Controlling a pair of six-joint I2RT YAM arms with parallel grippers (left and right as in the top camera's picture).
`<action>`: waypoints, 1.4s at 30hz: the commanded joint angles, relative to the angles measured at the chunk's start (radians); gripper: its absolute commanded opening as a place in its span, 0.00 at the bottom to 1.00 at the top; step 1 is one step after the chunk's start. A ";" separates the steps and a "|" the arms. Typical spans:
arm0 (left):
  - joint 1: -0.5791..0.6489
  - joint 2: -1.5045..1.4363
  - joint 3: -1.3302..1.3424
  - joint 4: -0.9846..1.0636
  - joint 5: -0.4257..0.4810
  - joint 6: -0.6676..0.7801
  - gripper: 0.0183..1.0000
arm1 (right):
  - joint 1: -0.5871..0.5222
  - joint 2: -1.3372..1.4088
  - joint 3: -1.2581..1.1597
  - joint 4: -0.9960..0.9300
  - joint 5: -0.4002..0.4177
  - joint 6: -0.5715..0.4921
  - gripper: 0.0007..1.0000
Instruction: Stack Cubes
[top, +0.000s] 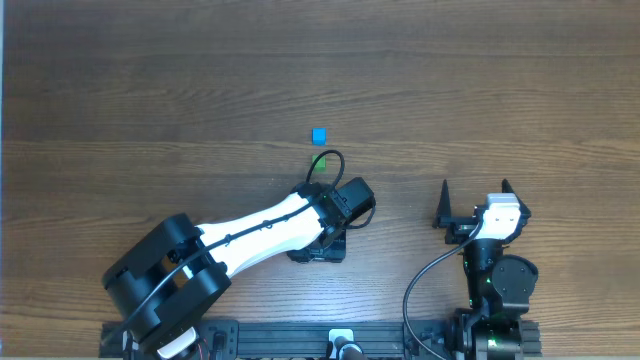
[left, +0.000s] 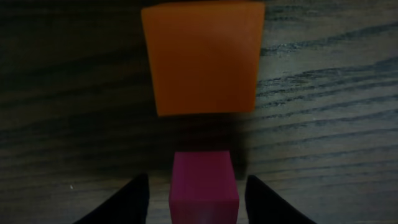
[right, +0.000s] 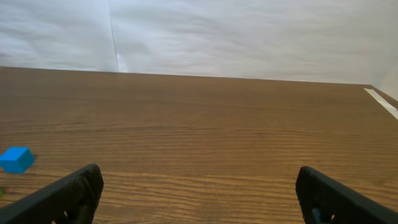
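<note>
On my left wrist feed the magenta cube (left: 204, 186) sits on the counter (top: 150, 80) right between the fingers of the left end effector (left: 198, 178). The jaws are narrowly parted, with a sliver of space on each side of the cube, so they straddle it rather than pinch it. Just past it lies the orange cube (left: 202, 59), with a strip of shadow between the two; I cannot tell whether they touch. From overhead, the left arm (top: 260, 228) reaches across toward the middle of the counter and covers both of those cubes. Just beyond its wrist a green cube (top: 320, 162) peeks out beside the cable loop, and a blue cube (top: 319, 136) lies a little farther up, close to the green one but apart from it. The right end effector (top: 475, 195) hangs near its own base, well apart from all the cubes, with its fingers spread wide and nothing between them.
</note>
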 joint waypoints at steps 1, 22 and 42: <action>-0.005 0.010 -0.008 -0.001 -0.014 0.011 0.44 | -0.005 -0.010 -0.005 -0.003 0.006 0.006 0.99; -0.005 0.010 -0.008 -0.001 -0.019 0.010 0.17 | -0.005 -0.010 -0.005 -0.003 0.006 0.006 0.99; -0.003 -0.029 0.051 -0.060 -0.035 0.007 0.02 | -0.005 -0.010 -0.005 -0.003 0.006 0.006 0.99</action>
